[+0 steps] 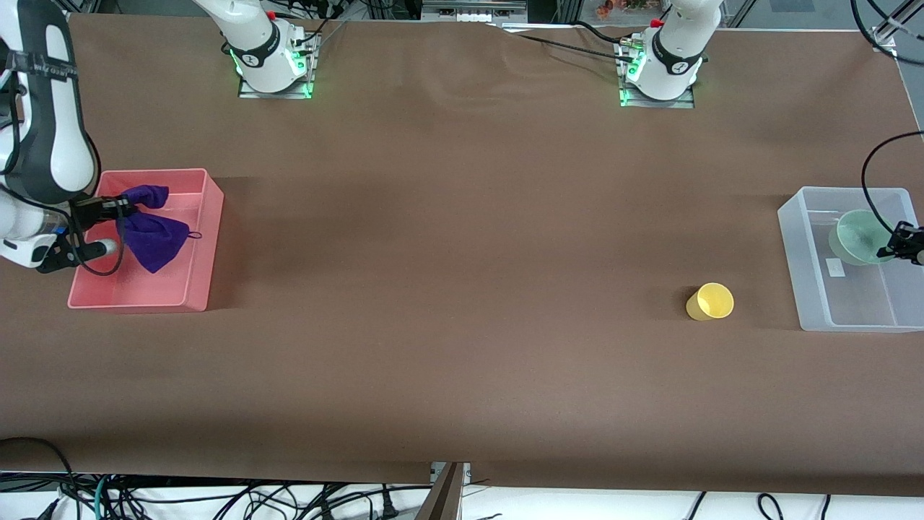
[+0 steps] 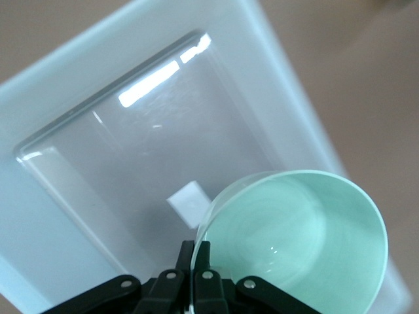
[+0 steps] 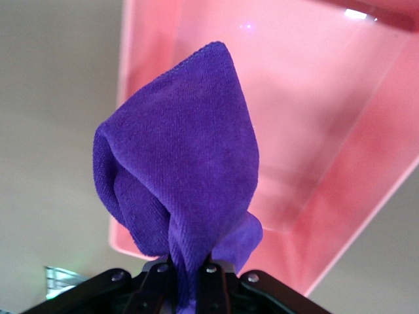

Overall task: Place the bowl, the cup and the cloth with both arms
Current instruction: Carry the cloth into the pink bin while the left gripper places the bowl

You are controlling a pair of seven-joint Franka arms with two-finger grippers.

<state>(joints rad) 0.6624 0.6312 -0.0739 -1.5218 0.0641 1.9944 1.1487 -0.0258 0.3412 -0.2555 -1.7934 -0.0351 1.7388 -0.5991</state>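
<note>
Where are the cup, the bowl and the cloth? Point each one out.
cup (image 1: 710,301): front view, on its open mouth.
bowl (image 2: 298,245): left wrist view, on its inner wall.
cloth (image 3: 183,170): right wrist view, on its hanging fold.

No word, number or brand can be read anywhere. Small dark marks sit on the white bases of both arms (image 1: 271,54), and a black band on the right arm near the pink bin carries pale lettering, all too small to make out. A blank white sticker (image 2: 190,204) sits in the clear bin
</note>
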